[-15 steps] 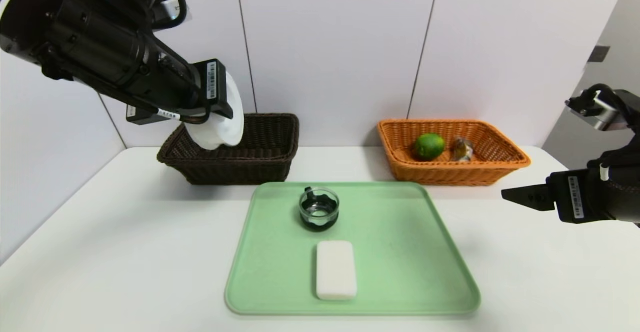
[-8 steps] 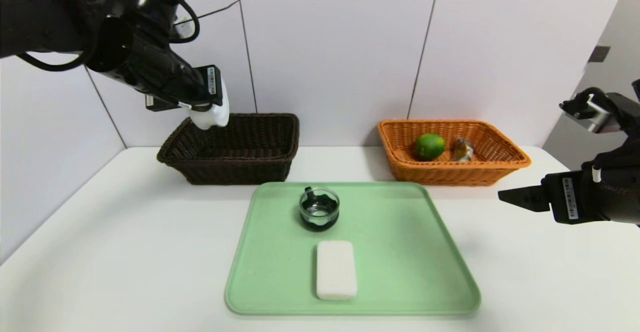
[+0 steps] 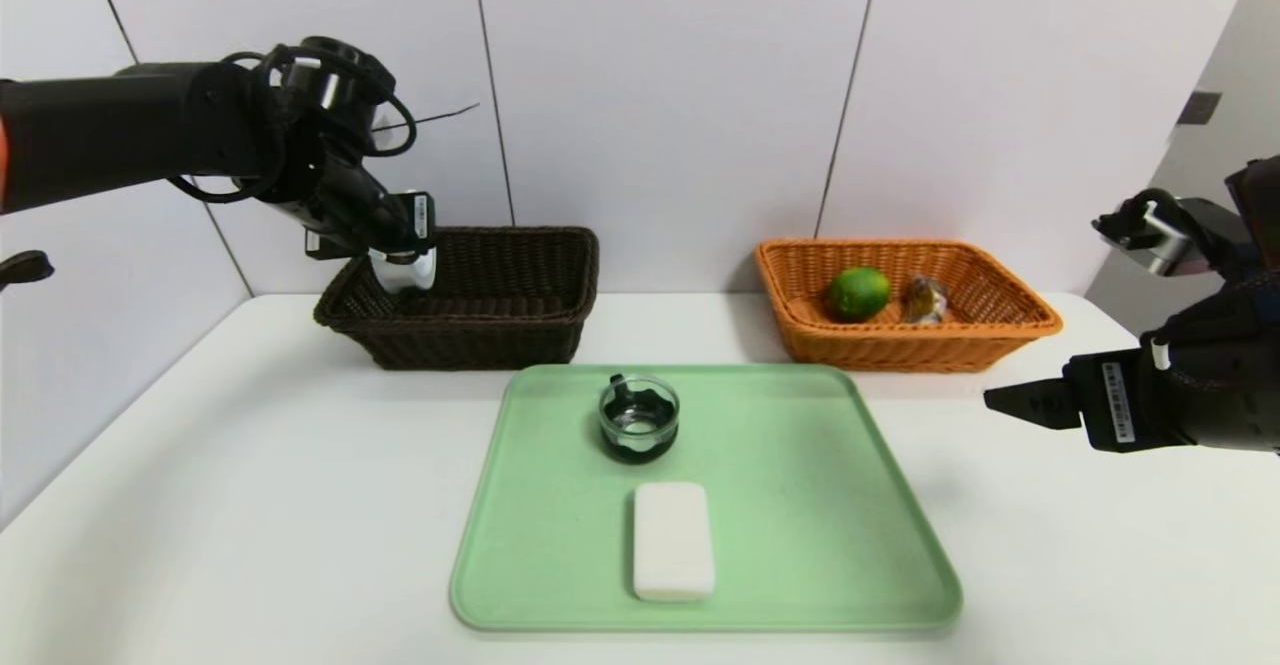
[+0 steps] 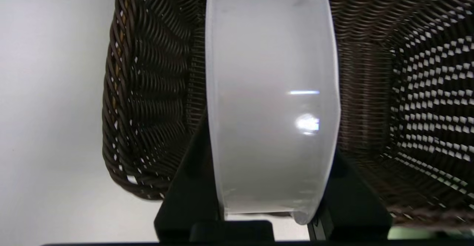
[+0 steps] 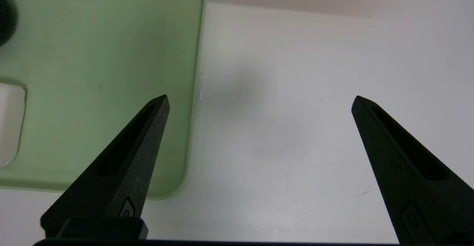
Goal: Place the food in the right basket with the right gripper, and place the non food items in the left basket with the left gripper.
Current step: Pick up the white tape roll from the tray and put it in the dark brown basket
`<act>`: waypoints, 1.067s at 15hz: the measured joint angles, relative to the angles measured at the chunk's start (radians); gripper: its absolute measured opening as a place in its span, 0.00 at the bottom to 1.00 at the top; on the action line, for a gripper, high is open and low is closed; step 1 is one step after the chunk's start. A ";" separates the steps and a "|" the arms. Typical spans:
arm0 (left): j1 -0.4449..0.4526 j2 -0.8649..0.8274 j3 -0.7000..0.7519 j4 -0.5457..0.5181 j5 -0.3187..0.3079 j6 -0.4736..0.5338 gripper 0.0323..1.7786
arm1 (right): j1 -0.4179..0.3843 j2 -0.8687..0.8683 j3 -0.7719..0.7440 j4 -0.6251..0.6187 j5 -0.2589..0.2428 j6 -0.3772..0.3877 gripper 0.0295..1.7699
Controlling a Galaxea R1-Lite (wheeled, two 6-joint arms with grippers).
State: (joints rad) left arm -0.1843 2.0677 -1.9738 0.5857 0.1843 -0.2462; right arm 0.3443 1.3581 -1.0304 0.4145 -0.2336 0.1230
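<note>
Since a second ago, left pincer (image 3: pixel 402 270) carries the white roll (image 3: pixel 405 267) down into the dark basket (image 3: pixel 520 320), clamped on it. Next: release. Right pincer (image 5: pixel 259 101) idles apart above the counter (image 3: pixel 200 465).

Bare desk (image 3: pixel 250 465) lies open left and right of the green tray (image 3: pixel 800 505). The left gripper (image 3: pixel 402 270), gripping the white roll (image 4: pixel 272 101), fills the dark basket's (image 3: pixel 520 315) near-left corner; its remaining interior stays open.
</note>
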 joint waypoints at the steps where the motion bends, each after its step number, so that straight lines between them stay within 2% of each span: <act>1: 0.010 0.017 0.000 -0.020 0.000 0.023 0.32 | 0.000 0.006 -0.001 0.000 0.001 -0.001 0.96; 14: 0.057 0.159 0.000 -0.058 0.003 0.069 0.32 | -0.001 0.022 -0.001 0.001 0.000 0.000 0.96; 16: 0.059 0.160 0.000 -0.062 0.005 0.072 0.46 | 0.000 0.021 0.001 0.001 0.000 0.001 0.96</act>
State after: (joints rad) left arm -0.1249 2.2279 -1.9743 0.5238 0.1889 -0.1745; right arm 0.3438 1.3796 -1.0289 0.4160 -0.2336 0.1236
